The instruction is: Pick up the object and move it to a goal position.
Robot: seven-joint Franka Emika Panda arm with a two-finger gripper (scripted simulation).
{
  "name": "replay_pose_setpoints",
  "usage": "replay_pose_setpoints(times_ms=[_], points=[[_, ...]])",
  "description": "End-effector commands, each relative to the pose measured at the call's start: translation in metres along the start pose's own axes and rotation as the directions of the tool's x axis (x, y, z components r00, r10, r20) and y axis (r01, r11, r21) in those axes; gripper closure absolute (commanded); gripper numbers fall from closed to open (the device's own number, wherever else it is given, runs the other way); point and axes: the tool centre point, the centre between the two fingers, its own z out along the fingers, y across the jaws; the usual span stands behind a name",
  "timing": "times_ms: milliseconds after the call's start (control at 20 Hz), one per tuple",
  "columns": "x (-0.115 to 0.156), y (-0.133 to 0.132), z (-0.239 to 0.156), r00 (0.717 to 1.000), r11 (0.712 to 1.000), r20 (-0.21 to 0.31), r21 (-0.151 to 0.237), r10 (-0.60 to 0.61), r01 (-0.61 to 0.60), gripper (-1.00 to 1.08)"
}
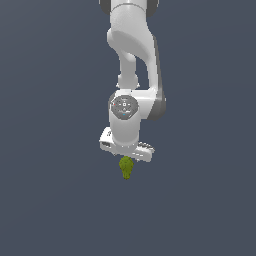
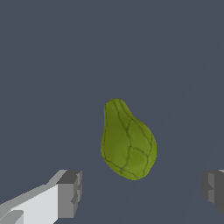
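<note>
Claw (image 2: 140, 192) spread wide, fingers apart, nothing held. Pear (image 2: 128, 141) lies on the worktop directly below the claw, roughly midway between the two fingers and touching neither. Long axis runs across the closing line, narrow end pointing away. Judgement: straight descent should bracket the wide end.

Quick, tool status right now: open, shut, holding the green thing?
Tool: open, holding nothing. Both fingers stand wide apart, with the green pear-shaped object in view between them, untouched.
</note>
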Motion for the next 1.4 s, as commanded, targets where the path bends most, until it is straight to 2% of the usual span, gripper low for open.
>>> replay_pose_setpoints(times_ms=[0,550,1000,1300,1350], points=[[0.008,0.000,0.006,0.999,0.999,-0.007,0.001,0.035,-0.035,-0.92],[0.015,0.000,0.016,0.998,0.998,-0.013,0.001,0.068,-0.068,-0.92],[0.015,0.000,0.057,0.997,0.997,-0.014,0.001,0.072,-0.072,-0.92],[0.016,0.000,0.063,0.997,0.997,-0.014,0.001,0.073,-0.073,-0.92],[0.016,0.000,0.063,0.997,0.997,-0.014,0.001,0.073,-0.073,1.08]])
